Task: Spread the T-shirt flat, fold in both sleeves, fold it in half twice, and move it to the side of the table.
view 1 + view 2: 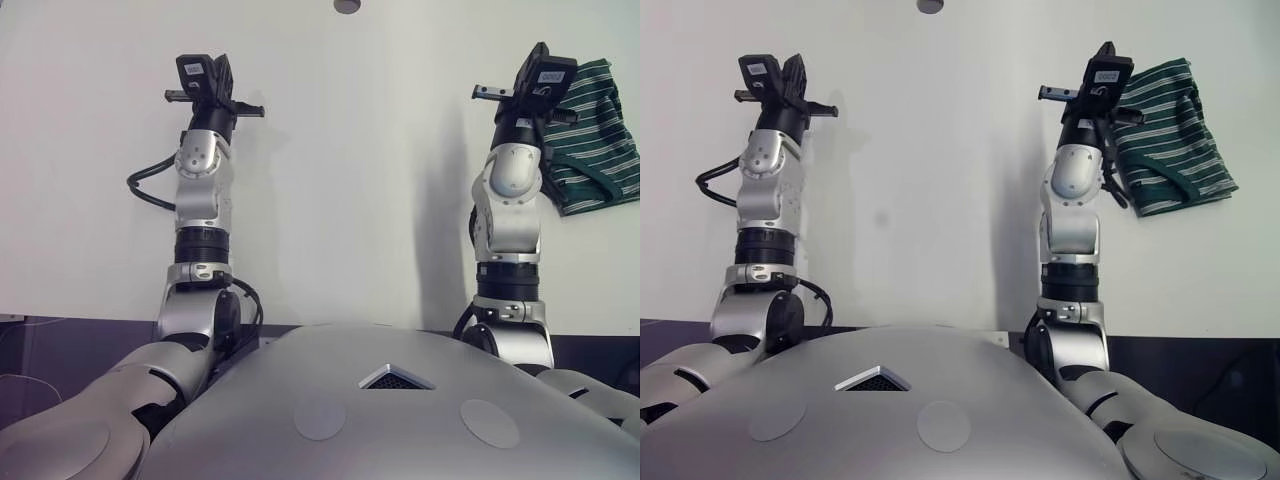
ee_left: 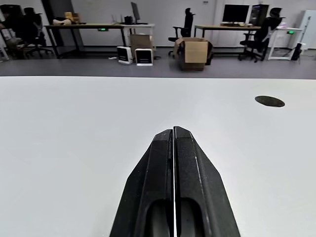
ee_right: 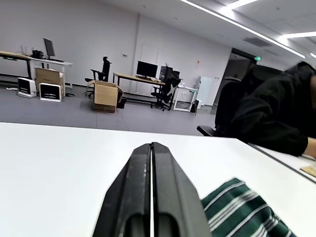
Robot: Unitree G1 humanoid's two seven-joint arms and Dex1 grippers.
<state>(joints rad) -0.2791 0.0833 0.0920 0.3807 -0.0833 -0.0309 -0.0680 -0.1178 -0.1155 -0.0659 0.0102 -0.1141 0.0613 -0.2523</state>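
Note:
The T-shirt [image 1: 592,140], green with thin white stripes, lies folded into a small bundle at the far right of the white table [image 1: 350,180]. My right gripper [image 3: 151,146] is shut and empty. It is raised over the table just left of the bundle, whose striped cloth [image 3: 242,210] lies beside the fingers. My left gripper [image 2: 173,131] is also shut on nothing. It is held up over bare table on the left side [image 1: 222,72], far from the shirt.
A dark round grommet [image 2: 269,100] sits in the tabletop near the far edge, at the middle [image 1: 347,5]. Beyond the table is an office floor with desks, chairs and cardboard boxes [image 2: 193,51]. Bare table stretches between the two arms.

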